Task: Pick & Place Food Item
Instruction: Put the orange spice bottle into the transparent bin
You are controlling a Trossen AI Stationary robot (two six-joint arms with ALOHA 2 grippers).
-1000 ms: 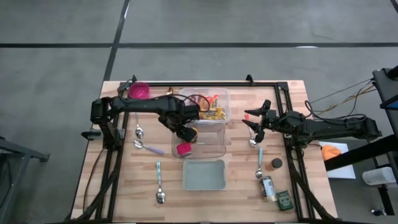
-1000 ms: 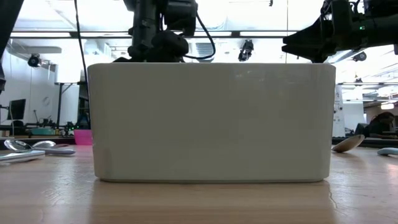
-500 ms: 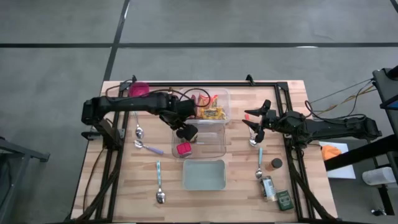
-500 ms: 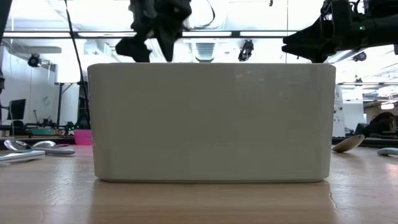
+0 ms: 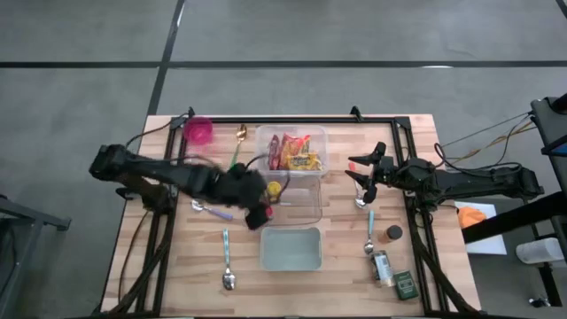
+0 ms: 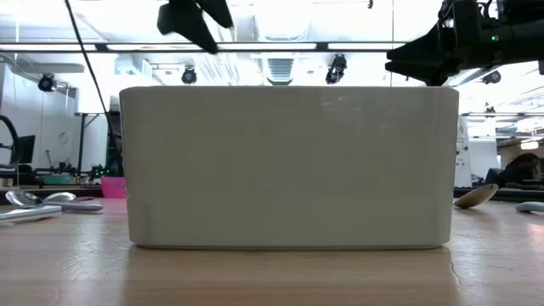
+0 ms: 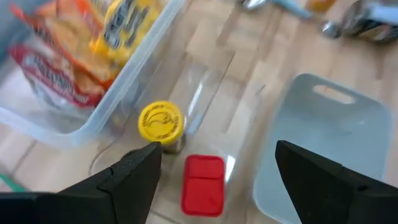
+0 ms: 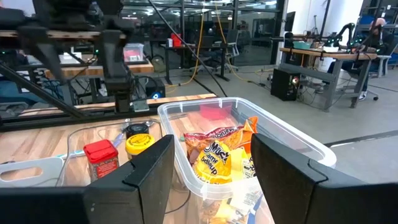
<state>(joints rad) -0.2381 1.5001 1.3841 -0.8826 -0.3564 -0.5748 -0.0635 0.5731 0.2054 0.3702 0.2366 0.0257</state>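
Since the left claw carries nothing, step in hand: judged as drawing back from the clear tub, with the placing of a food item already done.
Grey tub [image 5: 290, 249]: lower centre of the high view, nearest the low camera. It looks bare inside and is not the drop spot; the clear tub is.
Left claw [image 7: 217, 152]: open and empty, tilted down over the near edge of the clear tub [image 5: 306, 206], centre of the high view just above the grey tub. Its blur there suggests it is on the move.
Red-capped jar [image 7: 203, 185]: upright in the clear tub, between the spread fingers in the left wrist view.
Yellow-capped jar [image 7: 160, 121]: upright just beside the red one, on the side toward the snack bin. It is close enough to be knocked.
Retreat: rise clear of the caps and the tub's low wall before closing.
Grip: squeeze the body below the cap, since a pinch on the cap alone may slip.
Snack bin [image 5: 319, 142]: upper centre, touching the clear tub's far edge, holding snack packets [image 5: 301, 160].
Right claw [image 5: 361, 177]: waiting right of centre over the worktop [image 5: 177, 266], fingers apart, nothing in them.
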